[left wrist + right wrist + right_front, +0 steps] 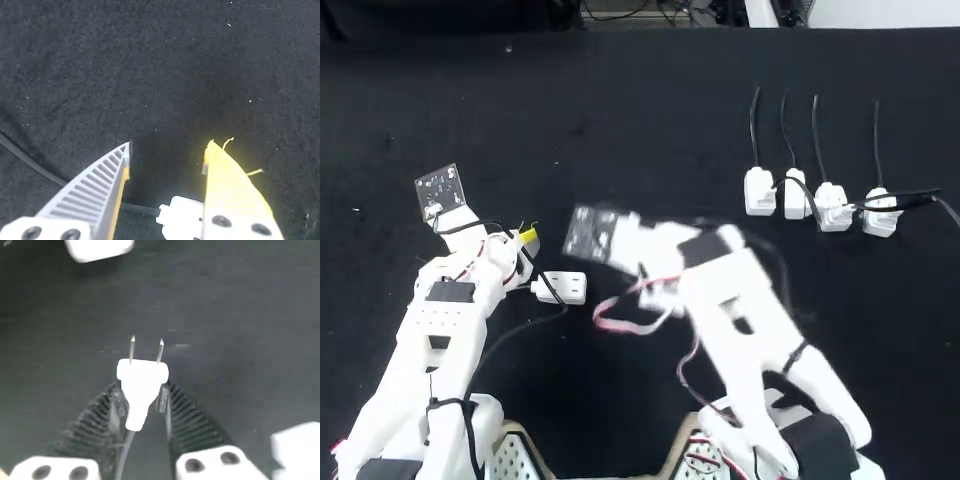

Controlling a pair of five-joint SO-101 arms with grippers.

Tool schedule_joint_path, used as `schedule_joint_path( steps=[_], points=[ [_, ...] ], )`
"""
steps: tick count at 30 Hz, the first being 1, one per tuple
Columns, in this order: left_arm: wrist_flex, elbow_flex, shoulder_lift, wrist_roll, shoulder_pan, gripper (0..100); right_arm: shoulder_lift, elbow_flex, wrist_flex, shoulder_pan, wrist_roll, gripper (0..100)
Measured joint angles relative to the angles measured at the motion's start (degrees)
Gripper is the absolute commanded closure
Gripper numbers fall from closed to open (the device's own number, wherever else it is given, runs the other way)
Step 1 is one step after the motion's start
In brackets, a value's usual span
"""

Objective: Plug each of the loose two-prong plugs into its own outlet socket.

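Two grippers flank the loose socket (563, 287): the left gripper (169, 146) gapes empty just beside it, probably to brace it; the right gripper (141, 391), near its other side, pinches the plug (142, 374) prongs-forward, ready for insertion.

A robotics lab bench: black-clothed table (570, 110), white robot arms (440, 330), tangled cables (665, 12) behind.

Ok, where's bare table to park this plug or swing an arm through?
Bare: the far half of the table, from the left edge to the row of sockets, and the strip between that row and the right arm. Crowded: between the left gripper and right gripper, where a lone socket and its cable lie.
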Motion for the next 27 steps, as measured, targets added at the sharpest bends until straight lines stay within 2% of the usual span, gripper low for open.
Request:
schedule_joint_path(
  steps=[3,5,10,14,18,22,27],
  points=[
    [0.0,0.0,0.0,0.0,0.0,77,0.0,6.77,-2.55,-0.79,-5.71,75.9],
    [0.0,0.0,0.0,0.0,0.0,77,0.0,8.44,-2.11,-1.05,-8.62,73.4],
    [0.0,0.0,0.0,0.0,0.0,77,-0.18,8.35,3.16,-0.97,-10.2,73.9],
    [0.0,0.0,0.0,0.0,0.0,77,-0.18,6.24,4.66,1.58,-10.37,79.5],
    [0.0,0.0,0.0,0.0,0.0,77,-0.09,6.59,-1.58,4.84,-10.81,81.4],
    [0.0,0.0,0.0,0.0,0.0,77,1.23,7.65,-9.05,6.15,-16.09,81.4],
    [0.0,0.0,0.0,0.0,0.0,77,4.04,8.7,-10.46,4.75,-19.87,81.4]
  ],
)
